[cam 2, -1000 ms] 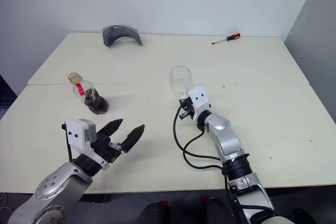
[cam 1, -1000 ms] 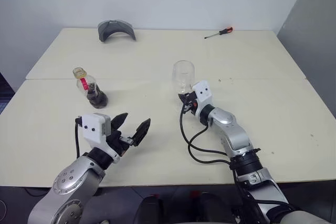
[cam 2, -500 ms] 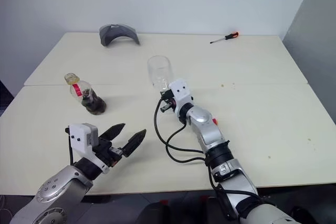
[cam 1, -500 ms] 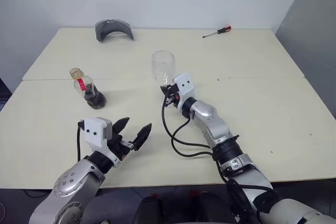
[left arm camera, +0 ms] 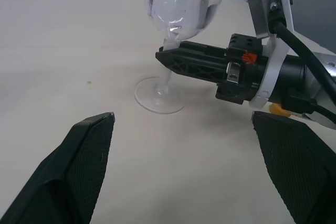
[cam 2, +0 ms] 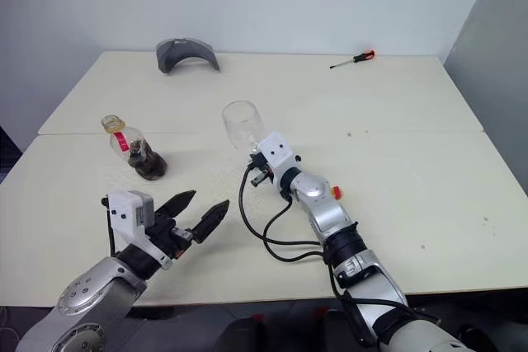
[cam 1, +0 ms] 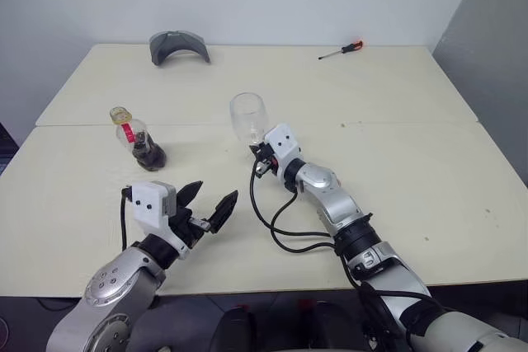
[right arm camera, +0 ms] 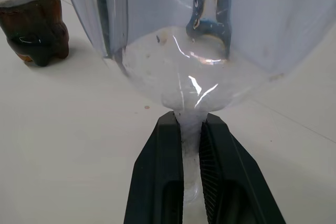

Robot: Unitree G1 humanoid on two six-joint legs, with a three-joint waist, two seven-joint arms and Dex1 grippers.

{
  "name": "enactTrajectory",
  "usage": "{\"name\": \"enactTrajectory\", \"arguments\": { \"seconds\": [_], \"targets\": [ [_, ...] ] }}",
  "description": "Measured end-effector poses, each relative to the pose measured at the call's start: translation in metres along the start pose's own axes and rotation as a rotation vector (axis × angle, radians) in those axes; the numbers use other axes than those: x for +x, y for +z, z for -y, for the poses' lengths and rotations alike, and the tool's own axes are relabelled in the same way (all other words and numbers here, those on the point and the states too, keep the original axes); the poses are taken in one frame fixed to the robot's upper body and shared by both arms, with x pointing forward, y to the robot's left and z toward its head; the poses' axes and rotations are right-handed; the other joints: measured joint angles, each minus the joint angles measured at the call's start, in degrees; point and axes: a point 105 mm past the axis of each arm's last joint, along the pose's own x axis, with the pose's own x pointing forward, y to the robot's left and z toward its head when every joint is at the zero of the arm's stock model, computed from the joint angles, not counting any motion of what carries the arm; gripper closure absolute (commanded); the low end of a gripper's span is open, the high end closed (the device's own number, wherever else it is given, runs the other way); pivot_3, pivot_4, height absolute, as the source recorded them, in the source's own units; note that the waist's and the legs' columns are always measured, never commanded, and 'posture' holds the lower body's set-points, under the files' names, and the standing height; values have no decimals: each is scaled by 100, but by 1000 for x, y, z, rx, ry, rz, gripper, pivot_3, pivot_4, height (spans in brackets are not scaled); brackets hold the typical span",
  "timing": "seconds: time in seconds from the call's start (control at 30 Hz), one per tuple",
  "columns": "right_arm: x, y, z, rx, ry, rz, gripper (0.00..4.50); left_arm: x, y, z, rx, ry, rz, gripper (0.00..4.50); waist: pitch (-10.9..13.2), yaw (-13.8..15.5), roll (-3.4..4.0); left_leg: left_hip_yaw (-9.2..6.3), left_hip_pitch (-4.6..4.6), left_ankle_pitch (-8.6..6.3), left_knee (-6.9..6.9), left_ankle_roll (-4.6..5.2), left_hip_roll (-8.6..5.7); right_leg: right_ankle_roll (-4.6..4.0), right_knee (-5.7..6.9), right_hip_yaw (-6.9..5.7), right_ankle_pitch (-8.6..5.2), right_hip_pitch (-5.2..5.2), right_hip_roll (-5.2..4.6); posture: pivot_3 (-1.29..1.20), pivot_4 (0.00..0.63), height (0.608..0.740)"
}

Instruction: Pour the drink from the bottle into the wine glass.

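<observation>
The wine glass (cam 1: 247, 115) is clear, looks empty and stands upright near the table's middle. Its foot (left arm camera: 159, 96) looks down on the tabletop. My right gripper (cam 1: 259, 157) is shut on its thin stem (right arm camera: 190, 128), just under the bowl, one black finger on each side. The bottle (cam 1: 140, 138) stands to the left of the glass, its top uncapped. The dark drink (right arm camera: 35, 29) fills its lower part. My left gripper (cam 1: 208, 207) hovers open near the front edge, in front of bottle and glass, with nothing between its fingers (left arm camera: 86, 163).
On the cream table (cam 1: 412, 121), a grey curved object (cam 1: 179, 45) lies at the back left. A red-handled screwdriver (cam 1: 341, 49) lies at the back right. The right arm's black cable (cam 1: 285, 232) loops over the table in front of the glass.
My right gripper has moved the wine glass to the left, closer to the bottle, most of it in the first half second. The left gripper has stayed still and open.
</observation>
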Motion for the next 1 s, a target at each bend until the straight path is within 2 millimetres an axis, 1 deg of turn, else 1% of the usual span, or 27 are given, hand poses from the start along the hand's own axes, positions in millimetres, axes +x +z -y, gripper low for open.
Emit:
{"name": "enactTrajectory", "arguments": {
  "seconds": [0.03, 0.1, 0.13, 0.27, 0.37, 0.47, 0.6, 0.67, 0.9, 1.0],
  "targets": [
    [0, 0, 0, 0, 0, 0, 4336, 0, 1, 0, 1, 0, 1, 0, 0, 0, 0, 0, 0, 0, 0, 0, 0, 0, 0, 0, 0, 0, 0, 0, 150, 740],
    [0, 0, 0, 1, -1, -1, 3613, 2, 2, 0, 3, -2, 6, 0, 0, 1, 0, 0, 0, 0, 0, 0, 0, 0, 0, 0, 0, 0, 0, 0, 150, 740],
    [0, -1, 1, 3, 0, -6, 3378, 2, 4, 1, 5, -4, 11, 0, 0, 2, 0, 0, 0, 0, 0, 0, 0, 0, 0, 0, 0, 0, 0, 0, 150, 740],
    [-2, -6, 5, 10, -9, -27, 2021, 3, 4, 0, 6, -2, 11, 0, 0, -2, 0, 0, 0, 0, 0, 0, 0, 0, 0, 0, 0, 0, 0, 0, 150, 740],
    [-6, -10, 10, 5, -22, -40, 1002, 3, 3, -1, 3, 10, 0, 0, 0, -2, 0, 0, 0, 0, 0, 0, 0, 0, 0, 0, 0, 0, 0, 0, 150, 740],
    [-14, -20, 11, 15, -23, -58, 12, 3, 3, -1, 2, 11, -2, 0, 0, 2, 0, -1, -1, 0, 0, 0, 0, 0, -1, 0, 0, 0, 0, 0, 150, 740],
    [-32, -29, 15, 28, -24, -81, 12, 4, 2, 0, -3, 10, -9, 0, 0, 2, 0, -1, -3, 0, 0, 0, 0, 0, -1, 0, 0, 0, 0, 0, 150, 740],
    [-41, -27, 17, 27, -18, -88, 12, 4, 2, 0, -6, 11, -10, 0, 0, 3, 0, -4, -3, -1, 0, 1, 0, 0, -1, -2, 0, 0, 0, 0, 150, 740],
    [-84, -26, 25, 21, 33, -148, 12, 5, 6, -2, 10, 33, 1, 0, 1, 14, 0, -7, -3, -1, 0, 2, -2, 0, -3, -4, 0, 0, 1, 0, 150, 740],
    [-115, -19, 30, 9, 61, -155, 12, 3, 3, -12, 40, 117, -2, 0, 4, 35, 5, -9, -8, -2, 0, 3, -5, 1, -6, -6, 0, 1, 0, 0, 150, 740]
  ]
}}
